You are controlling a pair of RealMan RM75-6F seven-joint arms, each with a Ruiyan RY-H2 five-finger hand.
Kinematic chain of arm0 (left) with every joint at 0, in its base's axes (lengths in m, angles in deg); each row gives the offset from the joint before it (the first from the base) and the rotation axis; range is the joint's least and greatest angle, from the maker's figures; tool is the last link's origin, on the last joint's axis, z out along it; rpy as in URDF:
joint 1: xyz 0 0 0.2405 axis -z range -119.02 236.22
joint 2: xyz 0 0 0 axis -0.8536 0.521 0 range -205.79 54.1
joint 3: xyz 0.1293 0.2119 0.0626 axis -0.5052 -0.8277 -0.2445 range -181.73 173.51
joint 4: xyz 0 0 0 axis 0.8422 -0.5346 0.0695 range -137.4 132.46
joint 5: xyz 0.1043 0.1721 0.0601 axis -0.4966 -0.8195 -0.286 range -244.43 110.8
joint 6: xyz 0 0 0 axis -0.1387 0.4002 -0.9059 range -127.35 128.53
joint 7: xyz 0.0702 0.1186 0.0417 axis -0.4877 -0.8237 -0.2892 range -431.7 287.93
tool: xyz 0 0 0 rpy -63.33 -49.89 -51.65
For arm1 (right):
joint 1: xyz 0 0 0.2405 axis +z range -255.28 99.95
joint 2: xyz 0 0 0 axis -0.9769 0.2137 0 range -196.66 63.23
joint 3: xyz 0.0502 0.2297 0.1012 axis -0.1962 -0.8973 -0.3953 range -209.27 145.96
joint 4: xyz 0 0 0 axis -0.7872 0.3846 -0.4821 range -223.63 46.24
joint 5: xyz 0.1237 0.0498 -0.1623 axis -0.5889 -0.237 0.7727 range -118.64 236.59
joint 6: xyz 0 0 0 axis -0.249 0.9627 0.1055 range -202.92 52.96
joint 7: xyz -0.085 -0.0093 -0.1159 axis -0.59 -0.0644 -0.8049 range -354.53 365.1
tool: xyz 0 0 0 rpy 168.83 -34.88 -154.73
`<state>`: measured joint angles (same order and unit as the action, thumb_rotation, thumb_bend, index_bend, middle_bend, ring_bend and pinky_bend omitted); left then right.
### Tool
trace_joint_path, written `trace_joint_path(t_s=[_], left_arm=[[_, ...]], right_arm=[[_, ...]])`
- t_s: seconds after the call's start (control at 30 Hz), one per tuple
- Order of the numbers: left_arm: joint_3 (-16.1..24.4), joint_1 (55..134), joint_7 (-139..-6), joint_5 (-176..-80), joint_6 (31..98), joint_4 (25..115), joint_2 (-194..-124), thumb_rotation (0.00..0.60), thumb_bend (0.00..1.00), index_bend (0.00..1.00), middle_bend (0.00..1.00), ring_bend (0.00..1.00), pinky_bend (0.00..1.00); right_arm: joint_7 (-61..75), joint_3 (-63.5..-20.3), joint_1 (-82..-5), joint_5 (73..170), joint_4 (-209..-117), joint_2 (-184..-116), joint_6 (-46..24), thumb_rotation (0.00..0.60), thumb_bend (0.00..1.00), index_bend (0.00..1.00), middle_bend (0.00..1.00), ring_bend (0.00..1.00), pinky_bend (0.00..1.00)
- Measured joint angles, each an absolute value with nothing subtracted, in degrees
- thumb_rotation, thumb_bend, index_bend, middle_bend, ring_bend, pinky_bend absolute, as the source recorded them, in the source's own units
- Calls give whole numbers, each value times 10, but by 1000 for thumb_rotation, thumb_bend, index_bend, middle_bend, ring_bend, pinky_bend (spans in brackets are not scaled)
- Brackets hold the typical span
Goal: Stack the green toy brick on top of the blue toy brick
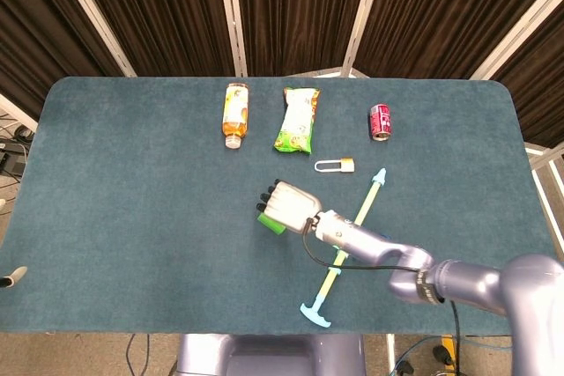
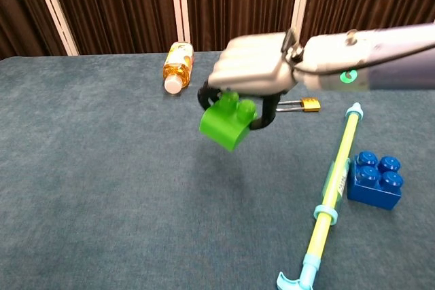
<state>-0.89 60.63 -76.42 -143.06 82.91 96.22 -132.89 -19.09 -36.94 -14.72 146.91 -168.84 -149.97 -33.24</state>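
My right hand (image 2: 253,74) grips the green toy brick (image 2: 228,121) from above and holds it tilted, clear of the table. In the head view the same right hand (image 1: 289,203) covers most of the green brick (image 1: 271,222). The blue toy brick (image 2: 374,178) sits on the table at the right, beyond the long stick; in the head view my forearm hides it. My left hand shows only its fingertips, at the left edge of the head view.
A long yellow-and-cyan stick (image 2: 331,186) lies diagonally between the held brick and the blue brick. A brass padlock (image 2: 303,104), an orange drink bottle (image 2: 177,66), a snack bag (image 1: 297,119) and a red can (image 1: 380,121) lie further back.
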Motion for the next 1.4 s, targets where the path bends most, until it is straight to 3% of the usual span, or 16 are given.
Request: trace_joint_path(t_s=[0.27,0.53,0.93,1.4], left_arm=[[-23,600,-754,-1468,842,966,-1325,600,0,0,0,0,0],[-34,589,-772,-1502,869,982,-1325,600,0,0,0,0,0],[-38,588,-785,-1517,877,989,-1330,600,0,0,0,0,0],[-32,591,-796,-1506,873,989,-1334,600,0,0,0,0,0]], right_arm=[[-206,-354,-199,1472,-1797,-1376,-283,600,470,486,590,434,479],[-186,-282,-289,1532,-1834,-1272,-204,600,473,489,592,436,480],[-157,-230,-343,1641,-1746,-1277,-145,600,473,489,592,436,487],[-167,-220,-349,1683,-1709,-1311,-164,600,475,489,592,436,487]])
